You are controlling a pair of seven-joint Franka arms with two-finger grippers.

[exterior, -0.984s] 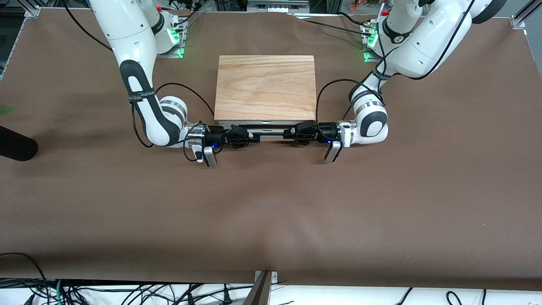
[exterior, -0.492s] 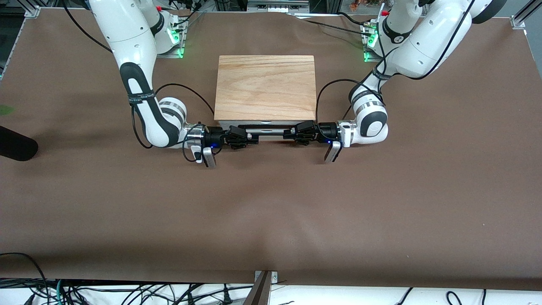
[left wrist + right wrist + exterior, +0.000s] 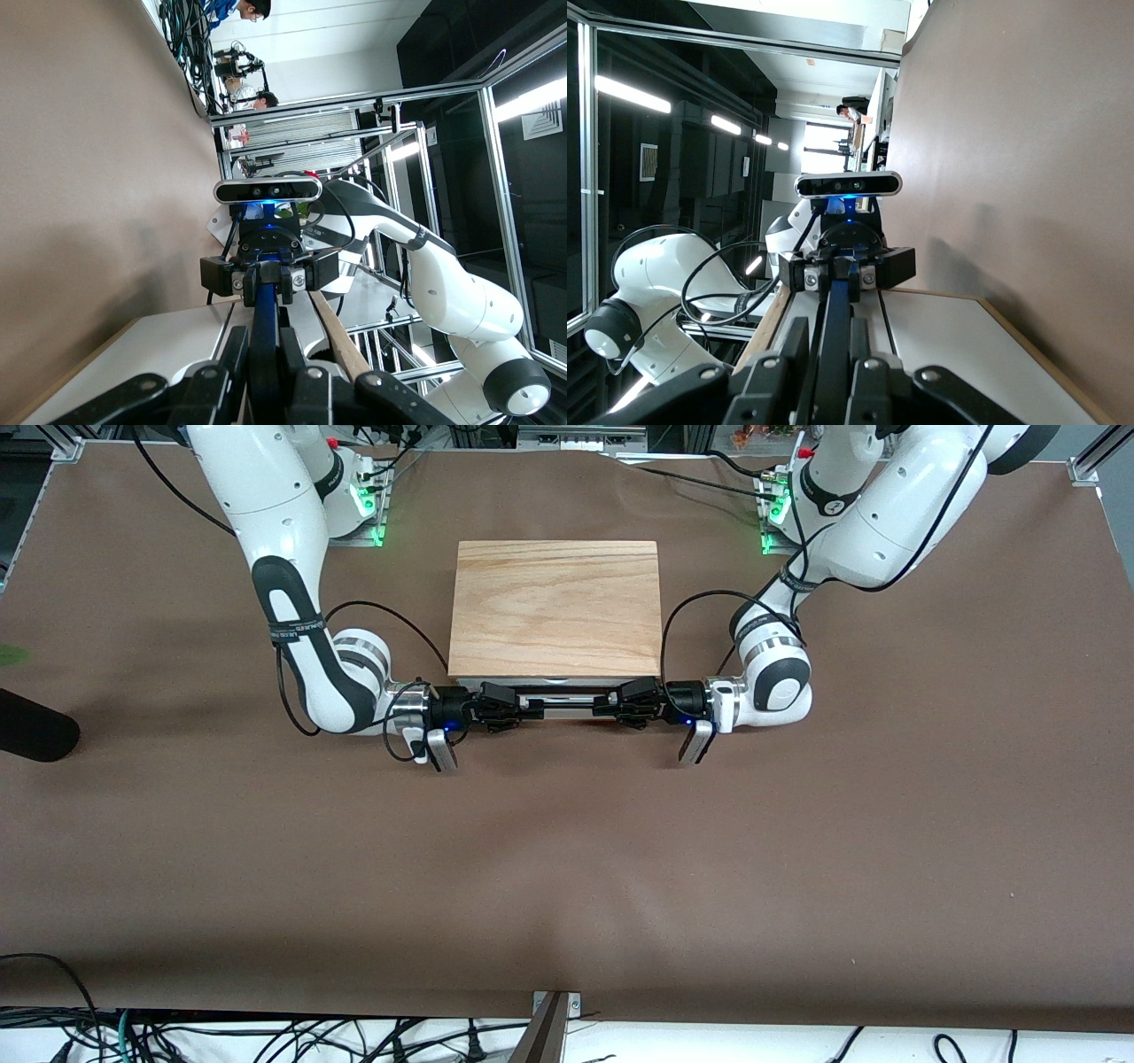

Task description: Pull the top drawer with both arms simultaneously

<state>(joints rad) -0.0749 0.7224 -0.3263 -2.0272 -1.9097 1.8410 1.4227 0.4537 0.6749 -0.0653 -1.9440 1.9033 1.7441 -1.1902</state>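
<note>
The top drawer (image 3: 556, 685) shows as a thin white-grey front strip under the cabinet's oak top board (image 3: 556, 607), nearly flush with it. Its black bar handle (image 3: 563, 701) runs along that front. My left gripper (image 3: 613, 702) is shut on the handle's end toward the left arm's side. The right gripper (image 3: 521, 709) is closing on the other end. In the left wrist view the handle (image 3: 265, 326) runs between my fingers (image 3: 232, 354) along the front panel (image 3: 164, 345). The right wrist view shows the handle (image 3: 838, 323) running the same way beside the panel (image 3: 948, 345).
Brown table cover (image 3: 567, 868) spreads wide on the side nearer the front camera. A black object (image 3: 34, 731) lies at the right arm's end of the table. A metal bracket (image 3: 551, 1027) sits at the near table edge, with cables below.
The right gripper and wrist have shifted slightly along the handle toward the middle and toward the cabinet. The left arm has not moved. The drawer looks unchanged.
</note>
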